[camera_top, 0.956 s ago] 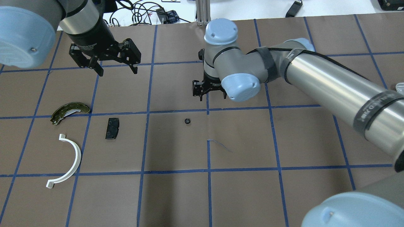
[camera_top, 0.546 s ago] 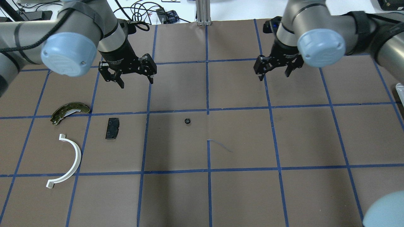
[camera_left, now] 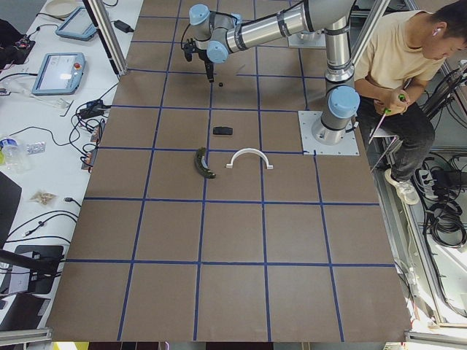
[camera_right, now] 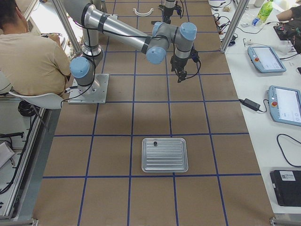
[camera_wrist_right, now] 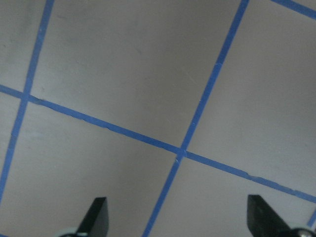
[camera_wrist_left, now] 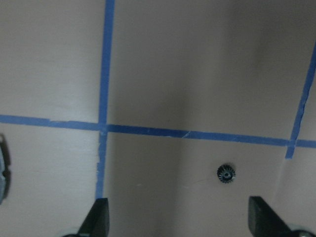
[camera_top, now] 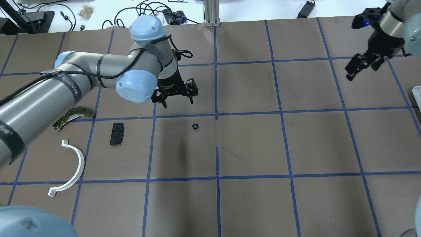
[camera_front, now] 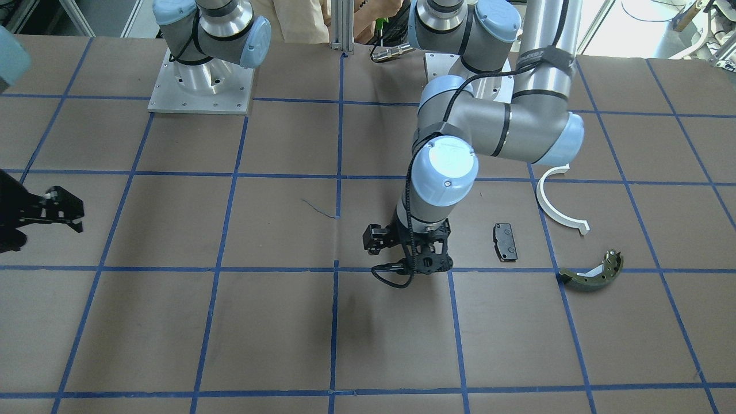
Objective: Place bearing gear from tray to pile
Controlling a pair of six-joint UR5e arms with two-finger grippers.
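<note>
The bearing gear, small, black and toothed, lies on the brown table near its middle; it also shows in the left wrist view. My left gripper is open and empty and hovers just behind and left of the gear. The pile lies at the left: an olive brake shoe, a black pad and a white half-ring. My right gripper is open and empty, far right, over bare table. The metal tray holds one small black part.
Blue tape lines grid the brown table. A tray corner shows at the overhead view's right edge. Cables and devices lie beyond the far table edge. A seated person is behind the robot bases.
My left gripper has swung right and nearer, to just behind the gear. My right gripper has drawn away to the far right. The gear and the pile have not moved.
</note>
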